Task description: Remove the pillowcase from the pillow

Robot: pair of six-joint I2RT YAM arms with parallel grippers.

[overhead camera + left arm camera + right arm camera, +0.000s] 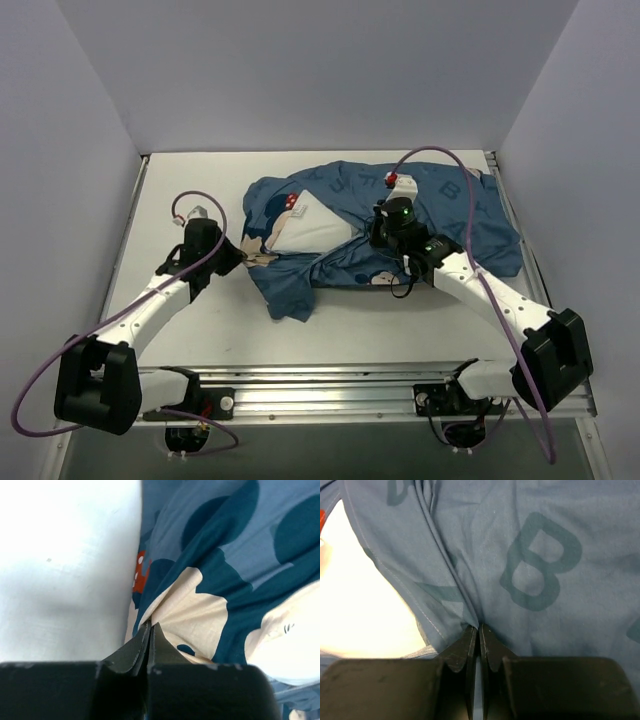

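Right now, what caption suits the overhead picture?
Left tool and right tool, both shut, pinch the soft blue printed cloth pillowcase; plump white pillow shows at its opening.

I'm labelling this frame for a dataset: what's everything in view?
pillowcase: one, blue with printed letters and cartoon faces, rumpled mid-table
pillow: one, white, showing at the pillowcase's opening
table: one, white, under everything
rail: one, silver, near edge
cables: two, purple, one along each arm
arms: two, white and black, based at near edge
left fingers: one pair, black, shut on pillowcase's left edge
right fingers: one pair, black, shut on a pillowcase fold
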